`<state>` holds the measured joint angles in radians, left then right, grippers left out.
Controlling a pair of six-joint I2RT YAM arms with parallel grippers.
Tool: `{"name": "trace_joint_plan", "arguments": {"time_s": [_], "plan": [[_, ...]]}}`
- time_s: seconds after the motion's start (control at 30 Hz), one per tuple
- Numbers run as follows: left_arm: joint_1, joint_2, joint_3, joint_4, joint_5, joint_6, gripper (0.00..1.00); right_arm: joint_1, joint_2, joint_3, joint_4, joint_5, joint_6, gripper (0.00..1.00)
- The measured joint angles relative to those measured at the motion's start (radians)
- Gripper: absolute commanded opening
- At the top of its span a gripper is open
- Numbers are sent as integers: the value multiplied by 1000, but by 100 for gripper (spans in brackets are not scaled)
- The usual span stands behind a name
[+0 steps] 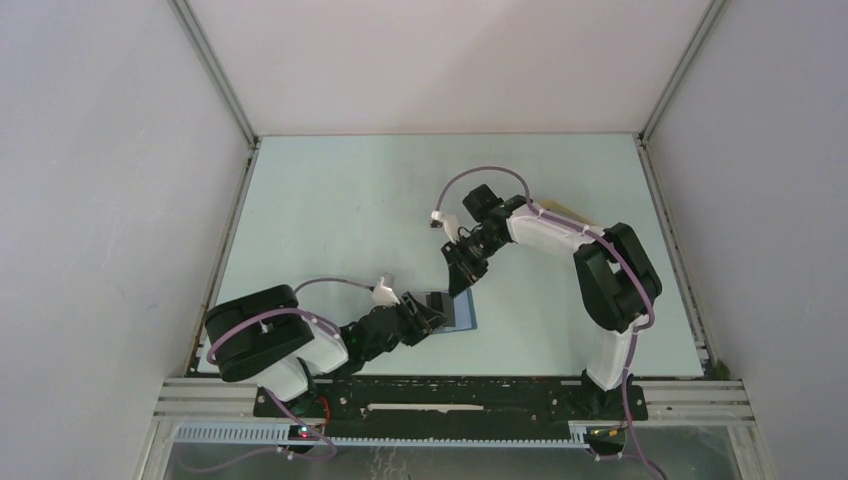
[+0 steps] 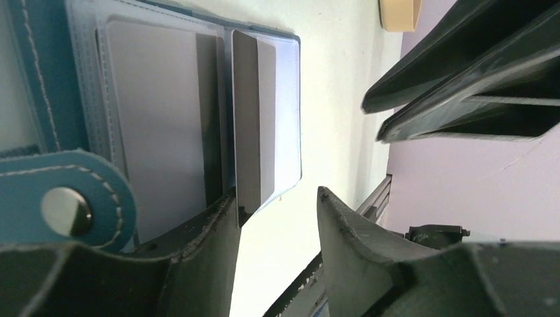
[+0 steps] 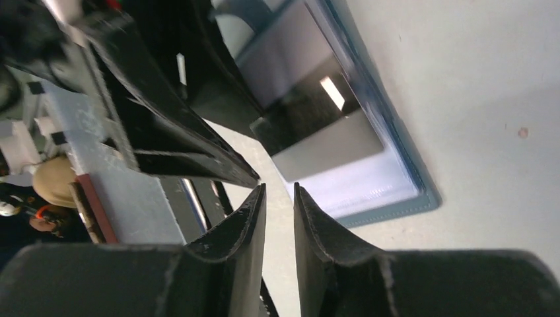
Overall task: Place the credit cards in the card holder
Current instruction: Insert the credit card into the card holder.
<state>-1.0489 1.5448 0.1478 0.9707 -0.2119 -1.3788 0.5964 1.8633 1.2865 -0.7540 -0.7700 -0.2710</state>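
The blue card holder (image 1: 462, 312) lies open on the table near the front; its snap tab (image 2: 66, 210) and pale slots show in the left wrist view. Two grey credit cards with dark stripes sit in the slots: one (image 2: 158, 119) tucked in deep, the other (image 2: 254, 119) sticking out towards my left gripper (image 2: 277, 198). That gripper is open, and the card's corner rests against one fingertip (image 2: 221, 218). My right gripper (image 3: 276, 188) hovers just beyond the holder's far edge (image 3: 396, 172), its jaws a narrow gap apart with nothing between them.
A beige tray (image 2: 399, 13) stands further back on the table. The two grippers (image 1: 432, 312) (image 1: 462, 275) are close together over the holder. The table's front rail (image 1: 450, 385) runs right in front of the left gripper.
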Motion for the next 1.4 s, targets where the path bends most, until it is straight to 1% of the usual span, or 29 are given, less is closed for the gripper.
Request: {"name": "trace_joint_plan", "arguments": {"time_s": [0.1,0.27,0.37,0.5,0.63,0.87,1.0,1.2,1.4], "plan": [[11,3,2,9,28,24,53,5,15,51,25,-37,60,27],[20,18,2,40,58,52,57,21,113,156,89,-75,195,25],[24,29,2,60,71,61,58,41,169,169,108,-77,260,23],[27,47,4,84,88,71,59,87,206,169,108,-51,302,22],[27,58,4,102,95,70,60,138,209,170,107,9,311,21],[34,66,4,117,106,71,61,202,209,177,82,186,292,19],[41,68,3,121,115,71,62,211,206,176,72,265,268,19],[54,81,3,138,133,71,62,213,144,124,76,394,226,19],[64,95,3,157,145,71,62,213,108,81,74,475,194,18]]}}
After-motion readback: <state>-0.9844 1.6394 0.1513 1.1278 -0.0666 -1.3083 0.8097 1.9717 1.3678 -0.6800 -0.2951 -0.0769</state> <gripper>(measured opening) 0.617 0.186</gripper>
